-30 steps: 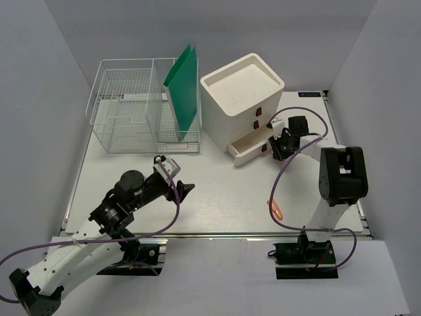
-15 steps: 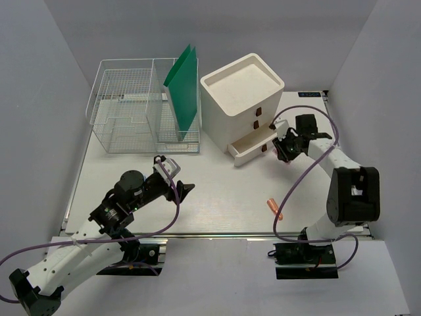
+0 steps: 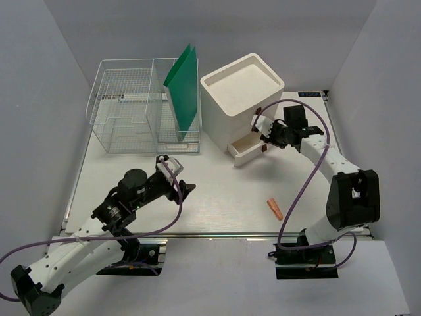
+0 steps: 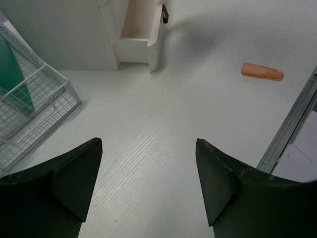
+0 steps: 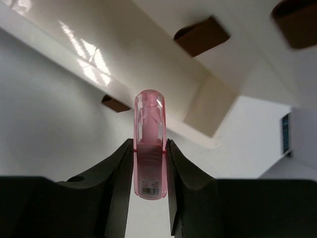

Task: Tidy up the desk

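Between the fingers [image 5: 121, 166] of the right gripper [image 3: 264, 125] a pink translucent tube [image 5: 149, 124] was clamped, its rounded end projecting beyond the fingertips. It was held close to the front of the white three-drawer box [image 3: 242, 92], above the bottom drawer [image 3: 248, 148], which stood open. By the left gripper [image 4: 148, 148] nothing was gripped; its jaws were spread wide above the desk [image 3: 223, 191]. The desk was seen as a large flat white tabletop beneath both arms, bounded by a metal rail [image 3: 217, 234] along its near edge. At its far left a wire basket [image 3: 125, 115] with two compartments was placed, and a green folder [image 3: 184, 82] was stood on edge in the right-hand compartment. A small orange capsule-shaped item [image 3: 275, 209] was left lying on the desk near the rail, well apart from the box.
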{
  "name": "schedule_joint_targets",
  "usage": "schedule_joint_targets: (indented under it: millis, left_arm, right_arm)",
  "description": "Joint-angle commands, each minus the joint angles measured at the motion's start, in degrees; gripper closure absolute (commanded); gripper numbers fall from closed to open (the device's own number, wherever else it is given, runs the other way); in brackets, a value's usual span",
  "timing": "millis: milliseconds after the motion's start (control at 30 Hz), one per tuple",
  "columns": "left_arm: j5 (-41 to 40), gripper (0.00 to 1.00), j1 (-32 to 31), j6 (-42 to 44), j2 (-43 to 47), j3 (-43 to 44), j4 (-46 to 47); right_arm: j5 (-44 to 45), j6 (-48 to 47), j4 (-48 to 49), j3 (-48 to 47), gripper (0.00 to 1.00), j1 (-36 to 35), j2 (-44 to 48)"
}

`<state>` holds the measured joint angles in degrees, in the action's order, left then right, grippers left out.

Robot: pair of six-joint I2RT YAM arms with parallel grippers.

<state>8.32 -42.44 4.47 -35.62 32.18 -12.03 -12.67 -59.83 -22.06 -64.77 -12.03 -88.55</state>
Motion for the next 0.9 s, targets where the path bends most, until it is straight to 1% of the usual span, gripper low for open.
schedule_joint_targets:
  millis: [0, 67, 200, 333, 567, 667, 700, 733, 867]
  left_arm:
    - [-0.3, 0.15, 0.2, -0.3, -0.5, 1.0, -0.1]
    - [-0.5, 0.14, 0.2, -0.3, -0.9, 0.9, -0.1]
    - [-0.9, 0.15, 0.2, -0.5, -1.9, 1.0, -0.4]
    - [-1.2, 0.14, 0.2, -0.4, -2.4, 1.0, -0.2]
    - [-1.5, 0.14, 0.2, -0.6, -2.8, 1.0, -0.2]
    - [-2.1, 0.14, 0.2, -0.6, -2.8, 0.9, -0.2]
    - [-2.4, 0.14, 0.2, -0.7, -2.9, 0.9, -0.4]
    - [-2.8, 0.14, 0.2, -0.8, -3.0, 0.9, -0.3]
    - [-3.1, 0.14, 0.2, -1.0, -3.3, 0.9, -0.1]
  right_arm:
    - [3.6, -8.1, 6.8, -3.5, 0.93, -1.9, -0.7]
    - [4.7, -12.1, 8.1, -3.4, 0.91, -3.0, -1.2]
    - [6.5, -18.4, 10.5, -1.9, 0.79, -5.1, -3.1]
    - [7.1, -21.0, 11.7, -1.9, 0.71, -6.7, -4.7]
    - [9.3, -25.2, 13.4, -2.2, 0.64, -8.7, -7.6]
    - [9.9, -25.0, 13.6, -3.3, 0.47, -9.0, -8.8]
    - [9.9, -24.7, 13.4, -3.8, 0.39, -9.2, -9.0]
    - [9.9, -24.5, 12.7, -4.2, 0.11, -9.5, -9.1]
    - [9.2, -21.8, 12.1, -3.6, 0.11, -9.3, -7.1]
